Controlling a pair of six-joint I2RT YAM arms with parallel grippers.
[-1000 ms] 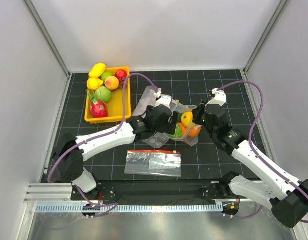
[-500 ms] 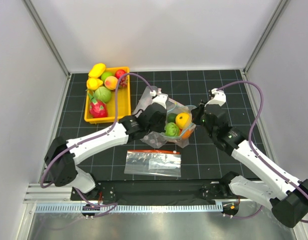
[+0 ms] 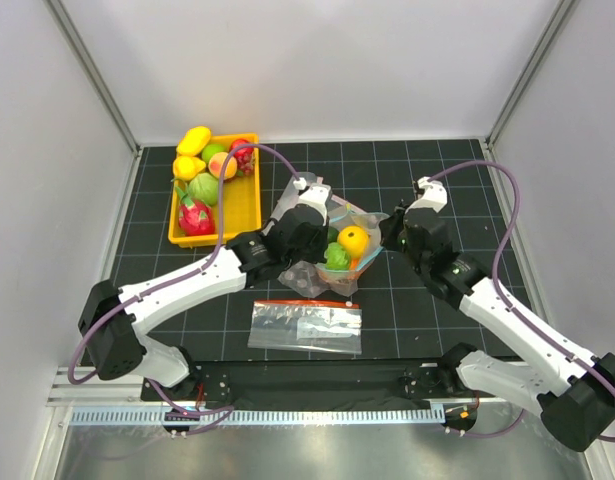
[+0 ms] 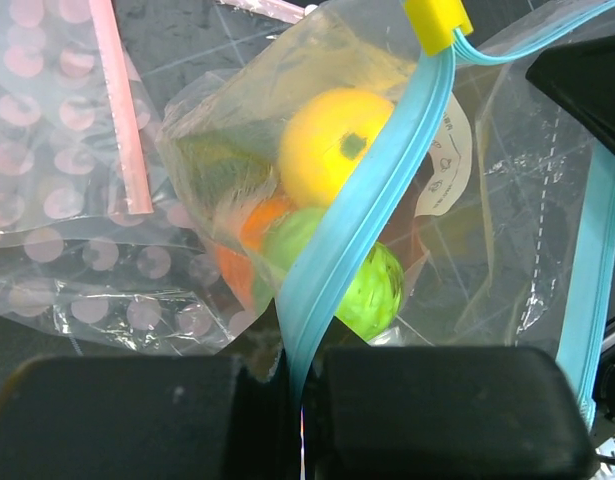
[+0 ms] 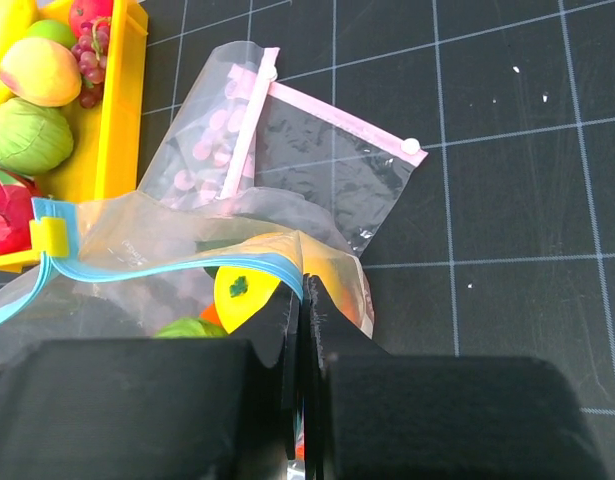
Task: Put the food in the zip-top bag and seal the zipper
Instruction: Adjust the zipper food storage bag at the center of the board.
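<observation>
The zip-top bag [image 3: 359, 222] hangs stretched between my two grippers over the middle of the mat. Inside it lie a yellow fruit [image 3: 353, 240], a green one [image 3: 336, 256] and an orange piece. In the left wrist view my left gripper [image 4: 302, 385] is shut on the teal zipper [image 4: 357, 210], which runs up to a yellow slider tab [image 4: 437, 20]. The white label [image 4: 447, 160] shows beside the strip. My right gripper [image 5: 305, 300] is shut on the bag's opposite rim, partway along the zipper [image 5: 167, 270]. In the top view the left gripper [image 3: 317, 228] and right gripper [image 3: 387, 232] flank the bag.
A yellow tray [image 3: 251, 190] with several fruits stands at the back left. A dotted clear bag with a pink strip [image 5: 287, 150] lies under and behind the held bag. A flat clear bag with a red-orange strip [image 3: 305, 325] lies near the front.
My left gripper has shut on the teal zipper and risen a little. The bag and its fruit have shifted slightly left. The right gripper keeps its hold.
</observation>
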